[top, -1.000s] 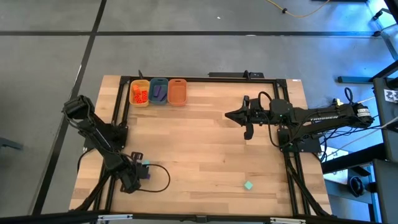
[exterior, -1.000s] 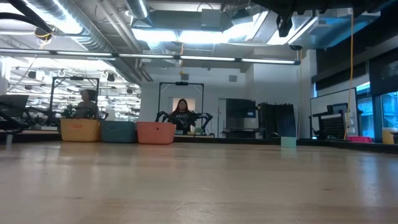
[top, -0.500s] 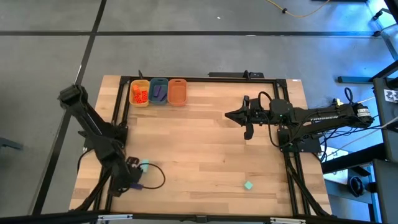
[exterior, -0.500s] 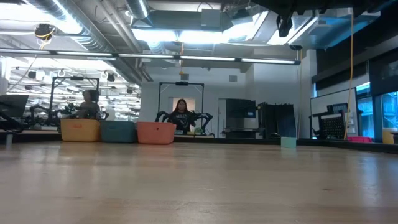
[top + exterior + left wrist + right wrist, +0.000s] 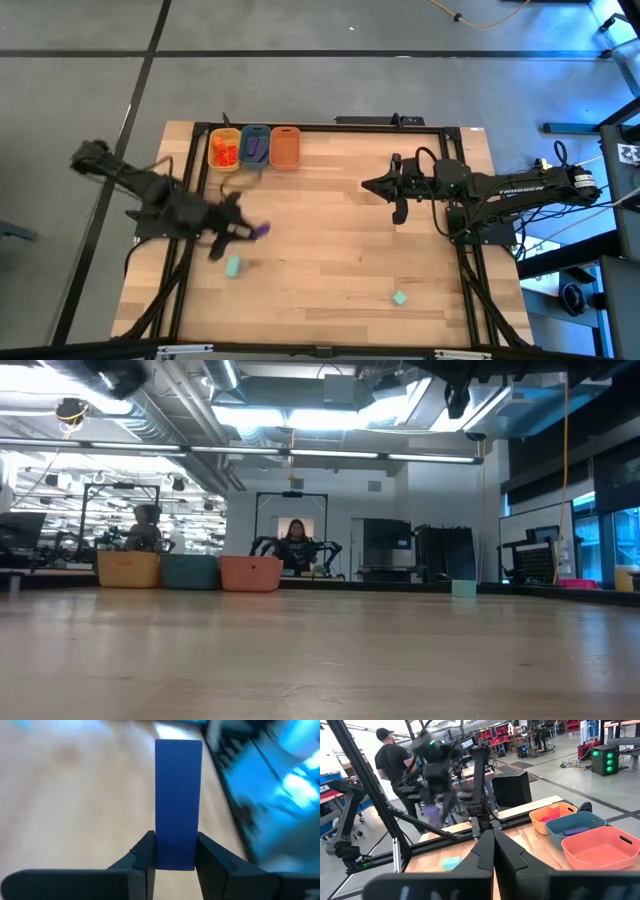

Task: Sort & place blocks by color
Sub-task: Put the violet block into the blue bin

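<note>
Left end effector (image 5: 250,231) grips a purple block (image 5: 176,802) at centre-left. Right end effector (image 5: 372,185), fingers together, idles at upper right

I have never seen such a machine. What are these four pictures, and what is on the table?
Two dark robot arms work at a wooden table. One camera looks down from above, one sits at table height, and one rides on each wrist.

The left gripper is shut on a purple block, seen close up in its wrist view. The right gripper hangs shut over the table's right side, holding nothing.

Two mint blocks lie on the wood. At the far edge stand a yellow tub, a blue tub and an orange tub.
</note>
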### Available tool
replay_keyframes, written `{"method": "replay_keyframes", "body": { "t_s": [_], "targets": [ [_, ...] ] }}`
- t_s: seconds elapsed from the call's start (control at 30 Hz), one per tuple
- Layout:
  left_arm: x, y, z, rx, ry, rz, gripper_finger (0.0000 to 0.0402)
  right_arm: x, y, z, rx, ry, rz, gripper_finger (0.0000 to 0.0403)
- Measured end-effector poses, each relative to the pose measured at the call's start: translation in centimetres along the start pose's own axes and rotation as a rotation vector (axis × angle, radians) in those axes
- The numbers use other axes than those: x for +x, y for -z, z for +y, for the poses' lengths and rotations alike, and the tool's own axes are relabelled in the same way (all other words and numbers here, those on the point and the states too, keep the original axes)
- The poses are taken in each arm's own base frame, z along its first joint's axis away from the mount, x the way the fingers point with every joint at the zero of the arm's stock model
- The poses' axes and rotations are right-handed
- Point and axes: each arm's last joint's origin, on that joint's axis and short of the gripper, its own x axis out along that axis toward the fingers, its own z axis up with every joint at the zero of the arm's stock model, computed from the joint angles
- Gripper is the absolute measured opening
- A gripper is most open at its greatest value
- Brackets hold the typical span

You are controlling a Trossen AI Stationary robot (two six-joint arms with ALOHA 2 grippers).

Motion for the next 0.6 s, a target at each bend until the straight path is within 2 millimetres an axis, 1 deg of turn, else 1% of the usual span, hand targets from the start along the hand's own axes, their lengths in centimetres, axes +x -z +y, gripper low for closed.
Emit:
{"method": "replay_keyframes", "body": {
  "t_s": [0.1, 0.17, 0.3, 0.43, 0.6],
  "targets": [
    [-0.4, -3.1, 2.2, 0.046, -0.098, -0.180, 0.0094, 0.0, -0.2, 0.1, 0.001, -0.005, -0.019, 0.0000],
    [-0.8, -4.9, 3.5, 0.073, -0.122, -0.322, 0.0094, 0.0, -0.3, 0.1, 0.002, -0.011, -0.036, 0.0000],
    [-1.7, -7.2, 5.9, 0.086, -0.156, -0.516, 0.0094, 0.0, -0.8, 0.2, 0.003, -0.026, -0.082, 0.0000],
    [-1.6, -8.0, 7.5, 0.082, -0.125, -0.551, 0.0094, -0.1, -1.0, 0.3, 0.002, -0.032, -0.103, 0.0000],
    [0.1, -8.2, 7.9, 0.079, -0.080, -0.522, 0.0094, 0.0, -0.9, 0.3, 0.000, -0.046, -0.090, 0.0000]
  ]
}}
